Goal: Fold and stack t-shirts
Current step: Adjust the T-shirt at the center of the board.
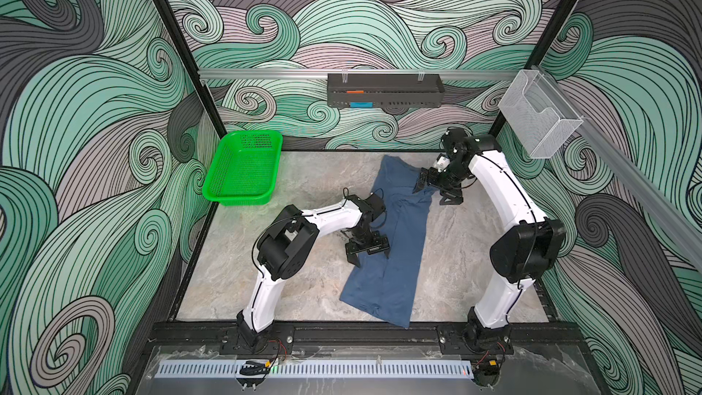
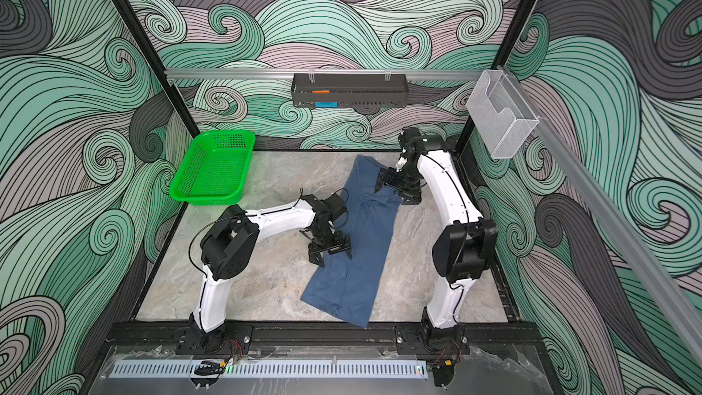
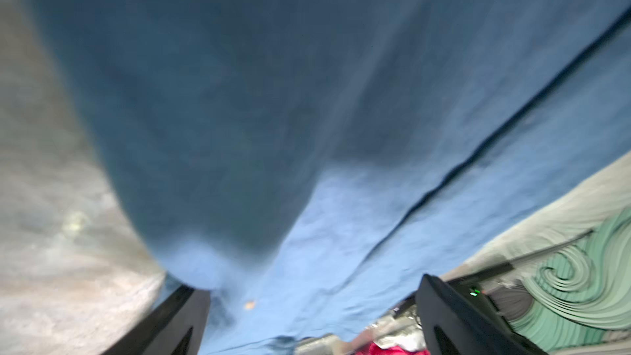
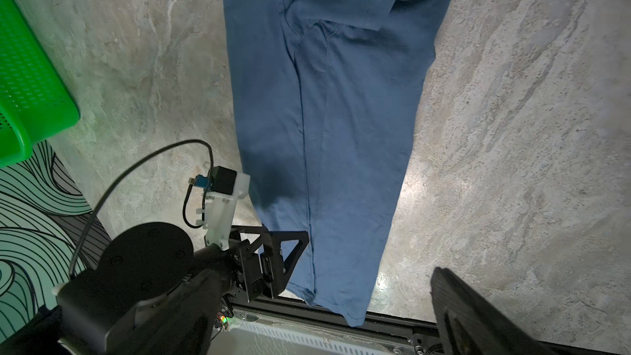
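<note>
Marbled tabletop [image 1: 311, 180] holds a slate-blue t-shirt [image 1: 402, 256], with left pincer [image 1: 368, 254] and right pincer [image 1: 435, 191] both spread, empty.

Two slim robot arms: the left arm [image 1: 330, 218] and right arm [image 1: 494, 180] have smooth white shells between bulky black joint housings [image 1: 285, 245]. Thin black cables [image 4: 191, 141] trail along them. The left gripper [image 1: 370, 256] and right gripper [image 1: 431, 195] are black, with triangular fingers [image 4: 290, 251]. Red wires [image 1: 280, 347] show at the bases.

Bare table [image 1: 311, 184] flanks the t-shirt [image 1: 395, 229]; green basket [image 1: 243, 169] fills the far-left corner.
</note>
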Robot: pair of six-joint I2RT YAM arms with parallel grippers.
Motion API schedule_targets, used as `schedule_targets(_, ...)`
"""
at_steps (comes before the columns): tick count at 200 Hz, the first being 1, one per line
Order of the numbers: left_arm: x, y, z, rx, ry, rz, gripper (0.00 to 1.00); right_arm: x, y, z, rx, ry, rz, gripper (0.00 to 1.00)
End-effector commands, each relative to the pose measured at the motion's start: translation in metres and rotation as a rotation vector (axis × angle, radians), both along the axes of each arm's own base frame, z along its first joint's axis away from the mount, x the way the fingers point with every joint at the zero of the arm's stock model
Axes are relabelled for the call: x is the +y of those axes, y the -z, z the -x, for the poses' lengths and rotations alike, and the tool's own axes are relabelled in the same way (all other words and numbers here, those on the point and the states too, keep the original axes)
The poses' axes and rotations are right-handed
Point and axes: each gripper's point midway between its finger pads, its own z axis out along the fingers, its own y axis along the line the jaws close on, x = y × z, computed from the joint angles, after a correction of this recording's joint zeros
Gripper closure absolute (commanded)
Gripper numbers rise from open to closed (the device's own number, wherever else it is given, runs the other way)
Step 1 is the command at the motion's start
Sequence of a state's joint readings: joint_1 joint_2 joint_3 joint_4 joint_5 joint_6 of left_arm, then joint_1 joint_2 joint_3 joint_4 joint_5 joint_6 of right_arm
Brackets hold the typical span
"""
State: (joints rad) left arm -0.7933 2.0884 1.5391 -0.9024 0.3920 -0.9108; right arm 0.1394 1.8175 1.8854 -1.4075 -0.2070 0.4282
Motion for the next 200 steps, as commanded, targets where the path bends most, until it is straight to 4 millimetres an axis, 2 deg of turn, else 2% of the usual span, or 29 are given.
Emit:
schedule_targets(1, 0.023, -0.042, -0.052, -0.18, -0.046, -0.08, 0.01, -0.004, -0.018, 0.008, -0.054, -0.01, 0.003, 0.01)
schedule_targets(10, 0.024, -0.061, -0.069, -0.241, -0.047, -0.08, 0.01, -0.006, -0.019, 0.01, -0.059, -0.003, 0.008, 0.01)
schedule_targets(26, 0.011, -0.093, -0.105, -0.35, -0.034, -0.022, 0.01, -0.009, -0.02, 0.014, -0.063, 0.011, 0.018, 0.01)
schedule_targets(42, -0.009, -0.109, -0.144, -0.441, -0.031, 0.042, 0.01, -0.01, -0.019, 0.019, -0.071, 0.024, 0.019, 0.01)
schedule_targets(52, -0.025, -0.111, -0.17, -0.469, -0.032, 0.107, 0.01, -0.009, -0.019, 0.023, -0.081, 0.032, 0.004, 0.01)
schedule_targets(74, -0.048, -0.108, -0.225, -0.501, -0.075, 0.25, 0.01, -0.005, -0.023, 0.031, -0.14, 0.06, -0.046, 0.01)
schedule_targets(97, -0.061, -0.085, -0.282, -0.489, -0.202, 0.456, 0.01, 0.002, -0.033, 0.041, -0.217, 0.091, -0.124, 0.01)
schedule_targets(101, -0.064, -0.077, -0.283, -0.446, -0.229, 0.499, 0.01, 0.005, -0.035, 0.042, -0.238, 0.094, -0.148, 0.01)
schedule_targets(116, -0.073, -0.068, -0.312, -0.424, -0.327, 0.668, 0.01, 0.013, -0.041, 0.044, -0.306, 0.113, -0.227, 0.01)
schedule_targets(137, -0.086, -0.069, -0.327, -0.407, -0.333, 0.801, 0.01, 0.019, -0.038, 0.048, -0.325, 0.154, -0.289, 0.01)
schedule_targets(151, -0.098, -0.07, -0.326, -0.392, -0.317, 0.865, 0.01, 0.021, -0.027, 0.049, -0.292, 0.176, -0.306, 0.01)
schedule_targets(163, -0.102, -0.063, -0.321, -0.372, -0.309, 0.86, 0.01, 0.021, -0.018, 0.049, -0.261, 0.186, -0.302, 0.01)
schedule_targets(179, -0.094, -0.04, -0.314, -0.351, -0.307, 0.776, 0.01, 0.021, -0.011, 0.047, -0.238, 0.197, -0.296, 0.01)
schedule_targets(200, -0.061, -0.001, -0.305, -0.319, -0.349, 0.583, 0.01, 0.02, -0.015, 0.042, -0.25, 0.204, -0.288, 0.01)
